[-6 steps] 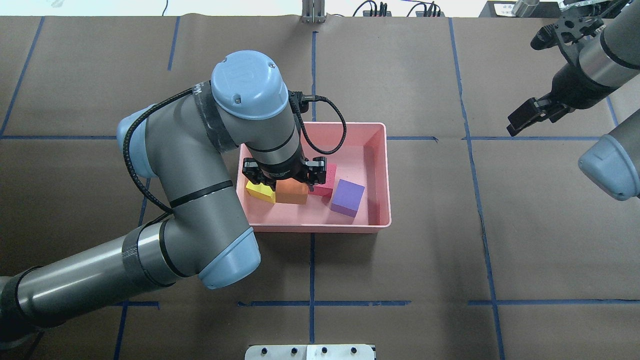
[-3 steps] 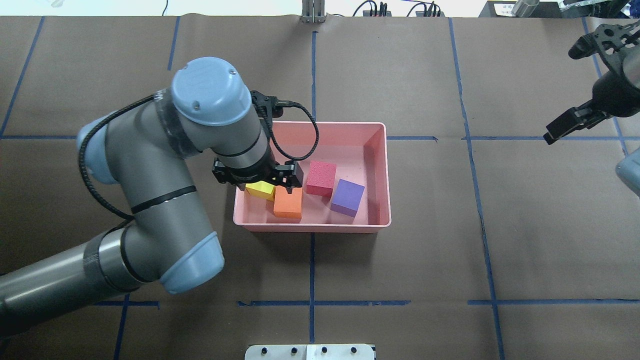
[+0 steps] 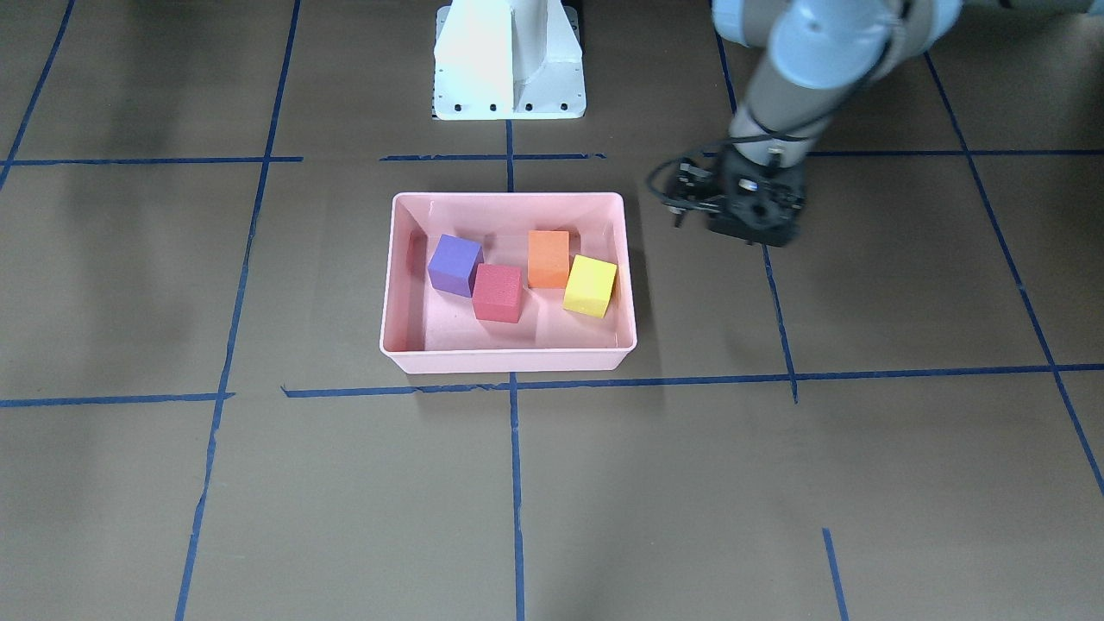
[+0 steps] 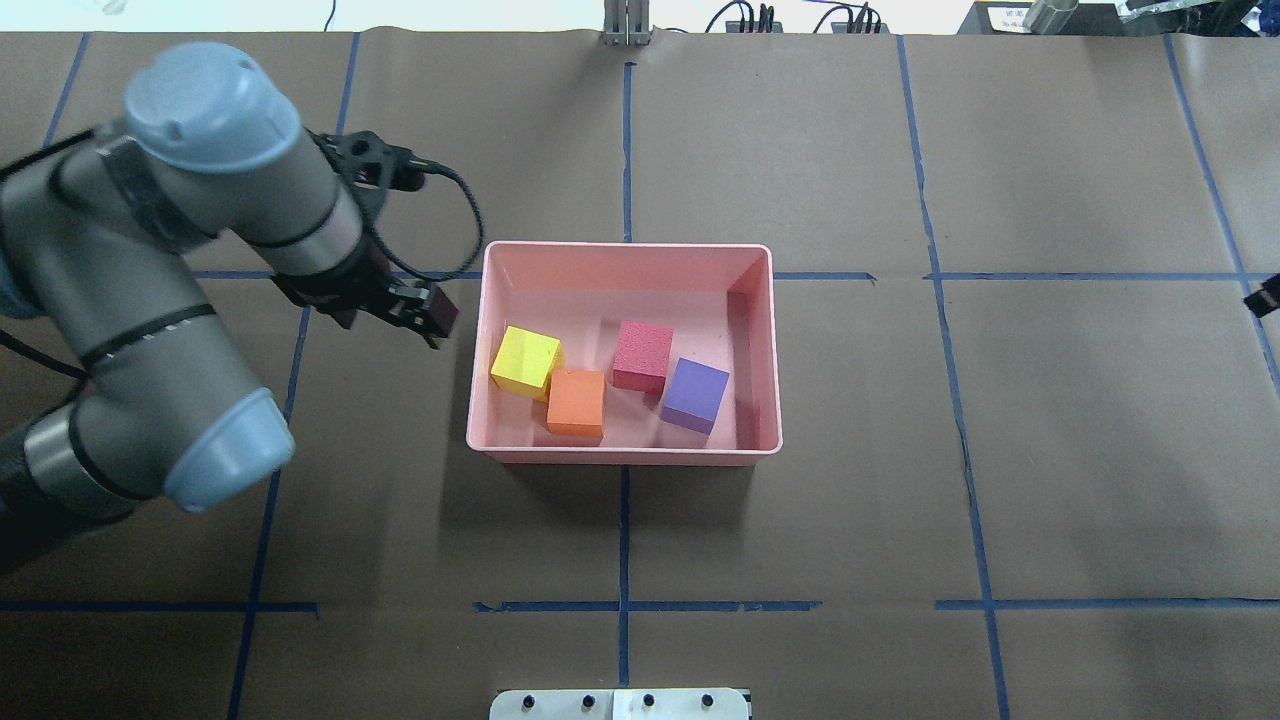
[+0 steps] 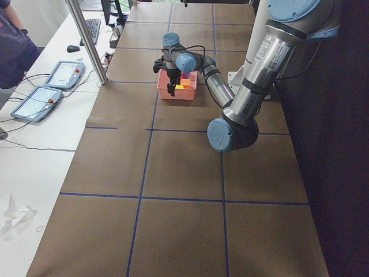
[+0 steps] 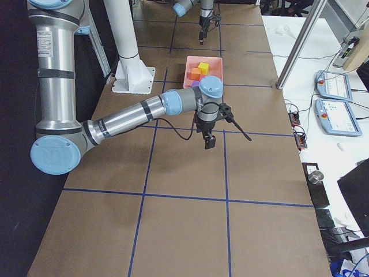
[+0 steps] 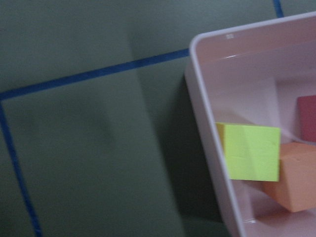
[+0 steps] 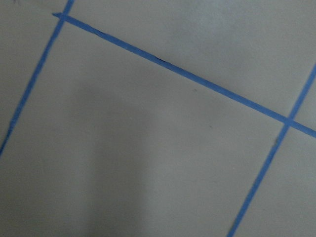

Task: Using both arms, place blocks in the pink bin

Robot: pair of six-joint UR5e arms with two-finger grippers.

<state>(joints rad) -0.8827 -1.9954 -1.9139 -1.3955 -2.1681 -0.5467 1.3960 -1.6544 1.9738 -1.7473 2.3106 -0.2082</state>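
Left gripper hangs just outside the pink bin, left rim.

place: robot lab | cues: teach pendants, blue-taped table

Nothing legible showed anywhere. Dark print ran along the left arm and an embossed mark sat on its joint cap, but both were too small to read.
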